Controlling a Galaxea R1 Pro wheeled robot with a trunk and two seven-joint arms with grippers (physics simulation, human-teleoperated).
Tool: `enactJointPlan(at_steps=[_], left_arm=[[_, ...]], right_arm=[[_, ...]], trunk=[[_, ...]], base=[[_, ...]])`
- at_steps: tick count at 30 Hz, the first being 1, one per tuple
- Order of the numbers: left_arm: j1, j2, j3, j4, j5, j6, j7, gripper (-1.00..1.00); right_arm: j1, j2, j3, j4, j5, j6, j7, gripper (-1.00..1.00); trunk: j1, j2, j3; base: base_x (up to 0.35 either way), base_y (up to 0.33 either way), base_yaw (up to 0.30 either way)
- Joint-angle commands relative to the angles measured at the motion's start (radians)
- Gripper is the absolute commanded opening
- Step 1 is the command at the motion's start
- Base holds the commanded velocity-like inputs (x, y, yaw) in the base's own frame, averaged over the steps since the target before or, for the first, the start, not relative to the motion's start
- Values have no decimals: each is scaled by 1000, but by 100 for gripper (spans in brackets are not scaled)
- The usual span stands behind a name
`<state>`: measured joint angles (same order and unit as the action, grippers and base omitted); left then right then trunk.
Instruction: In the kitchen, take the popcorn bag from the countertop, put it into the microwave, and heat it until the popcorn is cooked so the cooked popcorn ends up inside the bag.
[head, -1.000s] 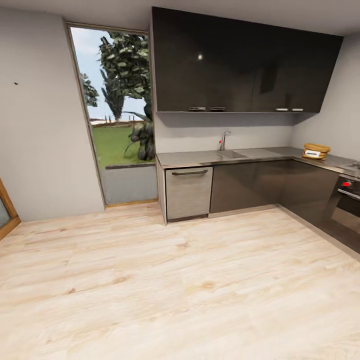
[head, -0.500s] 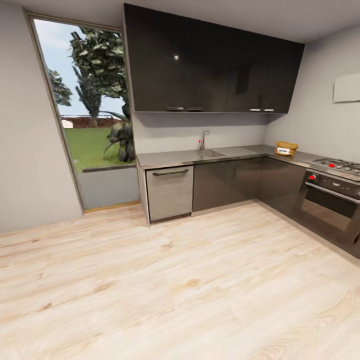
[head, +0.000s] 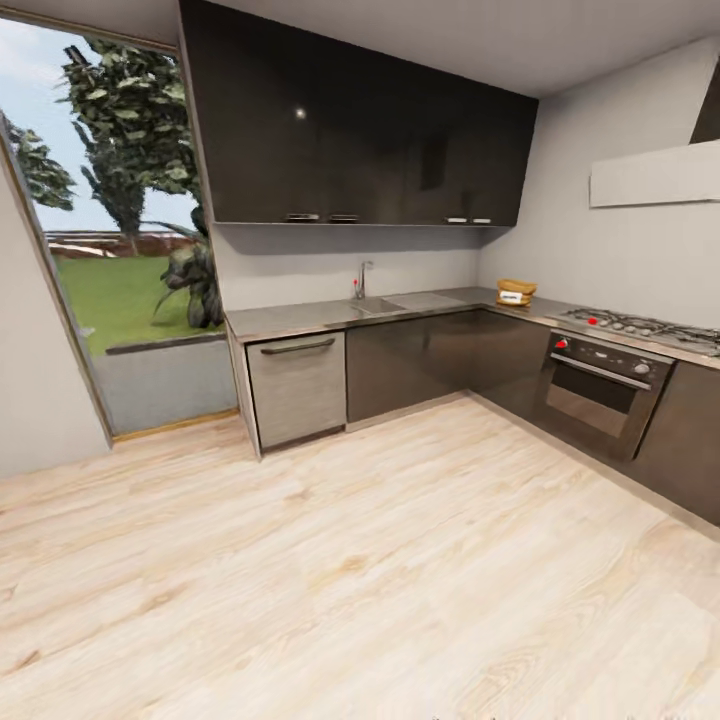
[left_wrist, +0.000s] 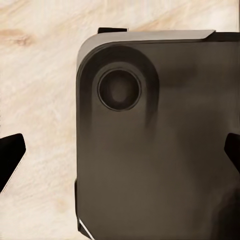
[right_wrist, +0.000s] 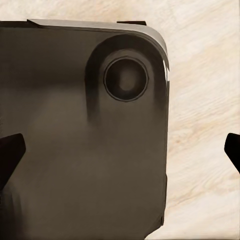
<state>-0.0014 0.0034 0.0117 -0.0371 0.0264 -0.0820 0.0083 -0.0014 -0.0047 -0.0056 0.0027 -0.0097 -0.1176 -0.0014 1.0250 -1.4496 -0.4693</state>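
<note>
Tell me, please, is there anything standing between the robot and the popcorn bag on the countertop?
Nothing visible blocks the way. Open wood floor stretches to the corner cabinets, and the popcorn bag sits alone on the countertop, between the sink and the gas hob.

The head camera has swung right: the hob (head: 645, 326) and oven (head: 597, 392) now show in full.

Bright daylight via window (head: 110, 230); glare spot on cabinets (head: 300, 113); edges warped
</note>
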Motion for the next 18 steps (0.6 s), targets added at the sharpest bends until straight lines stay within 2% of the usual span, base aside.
enactJointPlan(at_steps=[1,18], left_arm=[[0,1,1,0,3,-3,1,100],[0,0,2,0,3,-2,1,100]], right_arm=[[0,0,-1,0,-1,-4,0,100],[0,-3,-1,0,-1,-4,0,100]], trunk=[[0,0,-1],[0,0,-1]], base=[[0,0,-286],[0,0,-286]])
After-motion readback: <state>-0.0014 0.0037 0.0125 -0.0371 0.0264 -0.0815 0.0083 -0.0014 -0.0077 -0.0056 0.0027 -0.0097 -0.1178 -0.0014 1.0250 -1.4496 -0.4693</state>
